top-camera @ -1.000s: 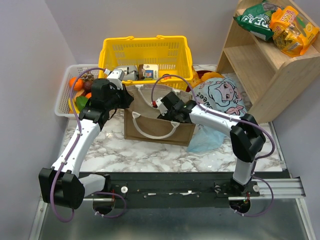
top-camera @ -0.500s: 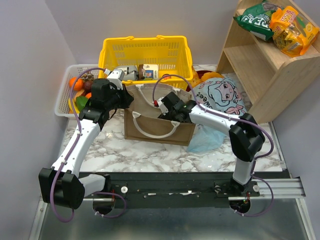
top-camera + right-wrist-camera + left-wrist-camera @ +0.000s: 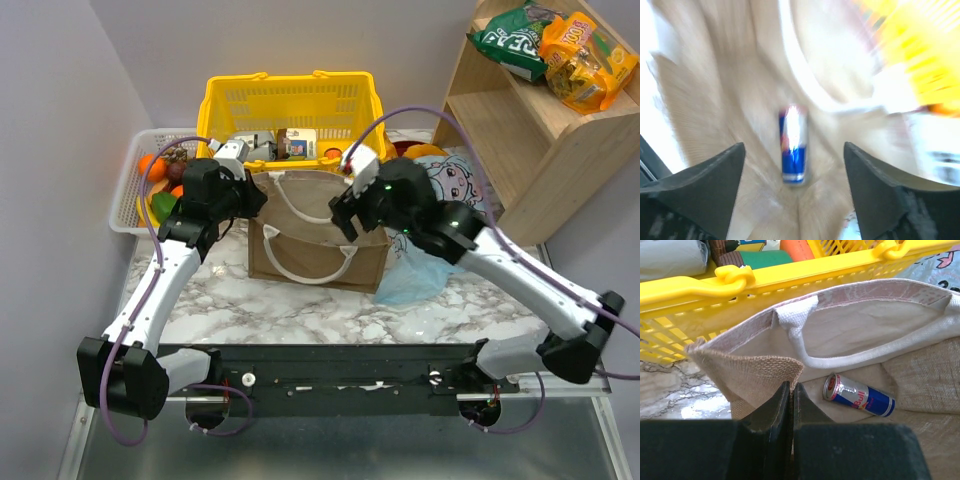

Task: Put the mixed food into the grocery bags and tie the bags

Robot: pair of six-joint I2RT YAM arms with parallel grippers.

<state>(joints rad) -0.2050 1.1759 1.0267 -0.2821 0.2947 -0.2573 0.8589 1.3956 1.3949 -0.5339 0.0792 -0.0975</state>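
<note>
Can (image 3: 859, 395), blue-silver, seemingly unopened, in bag (image 3: 747, 371)

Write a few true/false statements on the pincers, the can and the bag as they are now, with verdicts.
1. The left pincer is shut on the rim of the tan bag. True.
2. The right pincer grips the drink can. False: its jaws stand wide open above the can, which lies loose in the tan bag.
3. The drink can stands upright. False: it lies on its side on the bag's floor.
4. The yellow basket stands right behind the tan bag. True.
5. The snack packets are inside the tan bag. False: they lie on top of the wooden shelf.
</note>
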